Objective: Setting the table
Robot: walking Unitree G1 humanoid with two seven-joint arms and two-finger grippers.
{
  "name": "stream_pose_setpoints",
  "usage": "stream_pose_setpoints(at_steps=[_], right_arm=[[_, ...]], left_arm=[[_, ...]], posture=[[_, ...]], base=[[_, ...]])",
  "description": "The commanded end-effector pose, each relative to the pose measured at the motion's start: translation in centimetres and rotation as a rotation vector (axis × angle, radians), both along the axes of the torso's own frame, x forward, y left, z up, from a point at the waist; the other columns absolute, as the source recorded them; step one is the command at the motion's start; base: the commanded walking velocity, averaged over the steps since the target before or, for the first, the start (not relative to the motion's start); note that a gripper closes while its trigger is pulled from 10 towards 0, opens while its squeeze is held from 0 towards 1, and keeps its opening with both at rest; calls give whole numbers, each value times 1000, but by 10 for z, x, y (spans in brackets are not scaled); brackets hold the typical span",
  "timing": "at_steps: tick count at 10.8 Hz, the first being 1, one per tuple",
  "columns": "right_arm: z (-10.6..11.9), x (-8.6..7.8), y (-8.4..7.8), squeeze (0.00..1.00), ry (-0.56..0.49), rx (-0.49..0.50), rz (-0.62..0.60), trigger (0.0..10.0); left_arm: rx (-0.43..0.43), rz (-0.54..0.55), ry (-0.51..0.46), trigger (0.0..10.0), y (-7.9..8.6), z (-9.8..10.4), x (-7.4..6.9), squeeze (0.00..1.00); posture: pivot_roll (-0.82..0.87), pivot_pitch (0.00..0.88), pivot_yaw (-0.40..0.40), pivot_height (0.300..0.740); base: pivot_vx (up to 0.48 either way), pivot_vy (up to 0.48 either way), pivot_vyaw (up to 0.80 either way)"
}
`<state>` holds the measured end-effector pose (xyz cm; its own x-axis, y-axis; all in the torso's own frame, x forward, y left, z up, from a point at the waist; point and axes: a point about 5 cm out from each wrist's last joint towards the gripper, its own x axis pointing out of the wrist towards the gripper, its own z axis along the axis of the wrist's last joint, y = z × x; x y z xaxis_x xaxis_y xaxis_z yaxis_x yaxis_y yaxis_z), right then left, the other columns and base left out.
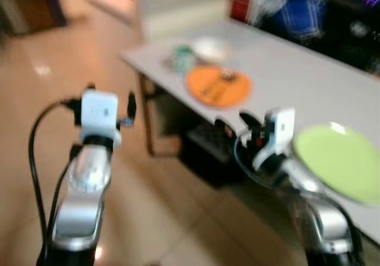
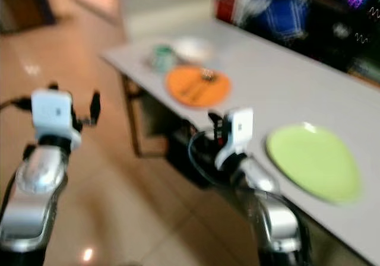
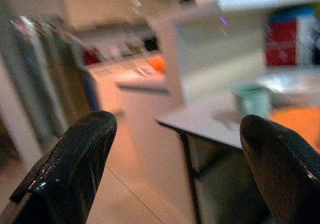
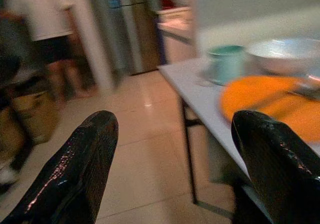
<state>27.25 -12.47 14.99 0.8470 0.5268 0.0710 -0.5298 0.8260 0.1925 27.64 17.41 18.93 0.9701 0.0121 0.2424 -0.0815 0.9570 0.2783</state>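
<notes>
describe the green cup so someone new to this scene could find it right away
Find the long white table and go to its far end. Past the orange plate, the teal-green cup stands beside a white bowl; it is the small upright thing among flat or shallow dishes.

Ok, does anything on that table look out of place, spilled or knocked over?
Nothing stands out. The green plate and orange plate lie flat on the white table, with the teal cup and white bowl upright beyond. The views are blurred, so small spills could be missed.
</notes>
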Motion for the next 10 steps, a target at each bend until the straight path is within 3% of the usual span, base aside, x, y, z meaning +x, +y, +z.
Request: stream_pose_setpoints(at_steps=[1,6,10], right_arm=[[-1,0,-3,0,11,-3,6,10000],[2,-2,-7,0,-5,-8,12,10000],[8,-2,0,0,-32,-4,41,10000]], left_arm=[[9,-47,-51,10000,-9,8,-2,0],[7,-55,-38,10000,-3,1,-6,0],[5,-56,-49,10000,-2,4,-5,0]], posture=[[6,0,-53,740],[4,0,-48,740],[1,0,-40,740]], base=[[337,0,800],[358,0,800],[423,0,800]])
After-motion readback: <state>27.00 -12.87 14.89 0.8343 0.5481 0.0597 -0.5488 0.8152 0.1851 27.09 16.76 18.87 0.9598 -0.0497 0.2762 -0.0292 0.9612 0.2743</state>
